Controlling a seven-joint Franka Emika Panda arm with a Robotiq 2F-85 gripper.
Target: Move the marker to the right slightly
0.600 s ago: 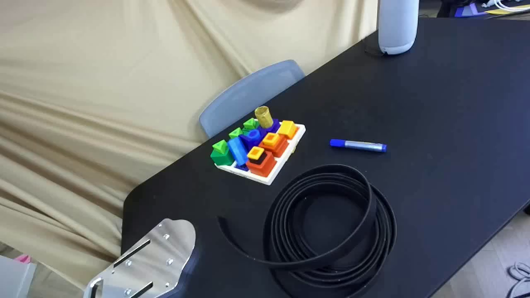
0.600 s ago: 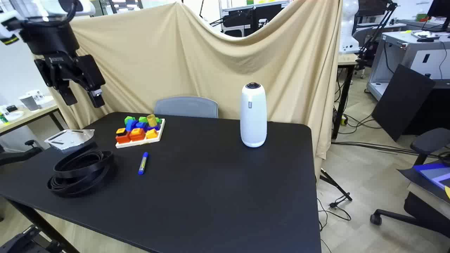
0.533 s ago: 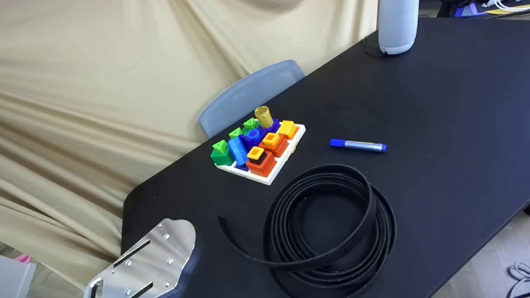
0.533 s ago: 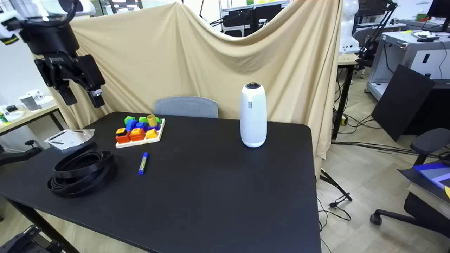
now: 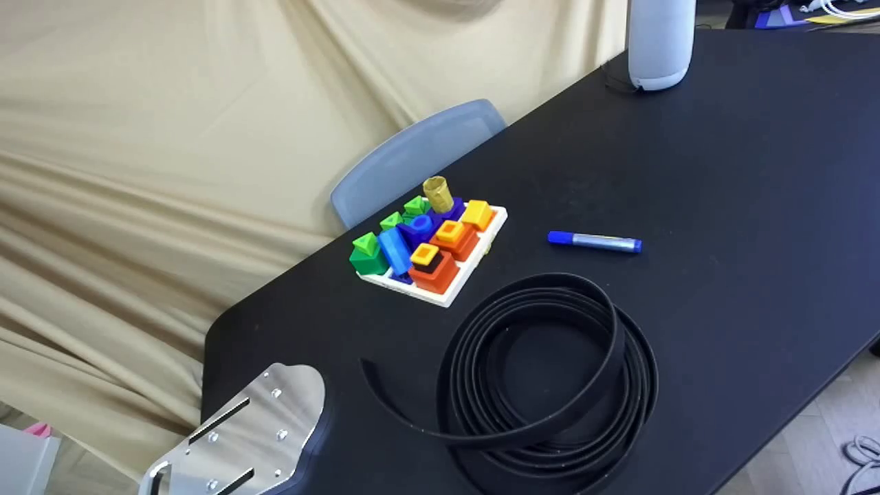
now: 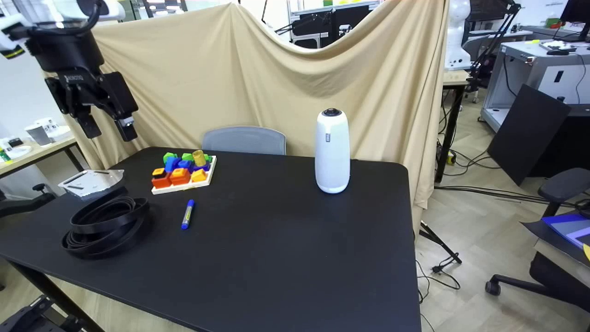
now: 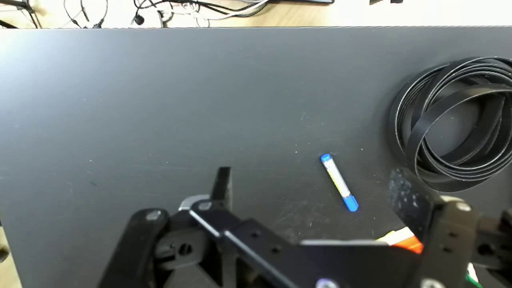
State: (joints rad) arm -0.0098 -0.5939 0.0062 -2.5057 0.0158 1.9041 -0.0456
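The marker [image 5: 595, 241] is slim, with a silvery-white barrel and blue ends, and lies flat on the black table. It also shows in an exterior view [image 6: 187, 215], to the right of the black coil. My gripper [image 6: 110, 133] hangs high above the table at the upper left of that view, well apart from the marker. It is open, with nothing between its fingers. In the wrist view the marker [image 7: 337, 178] lies far below, in the gap between the wide-apart fingers [image 7: 313, 180], slanted, with its longer blue cap towards the bottom.
A black coiled strap [image 5: 636, 357] lies beside the marker. A white board of coloured blocks [image 5: 474, 269] sits nearby. A white cylinder device [image 6: 332, 152] stands on the table's far side. A metal plate [image 5: 254, 433] is at the table's end. A chair [image 6: 244, 139] stands behind.
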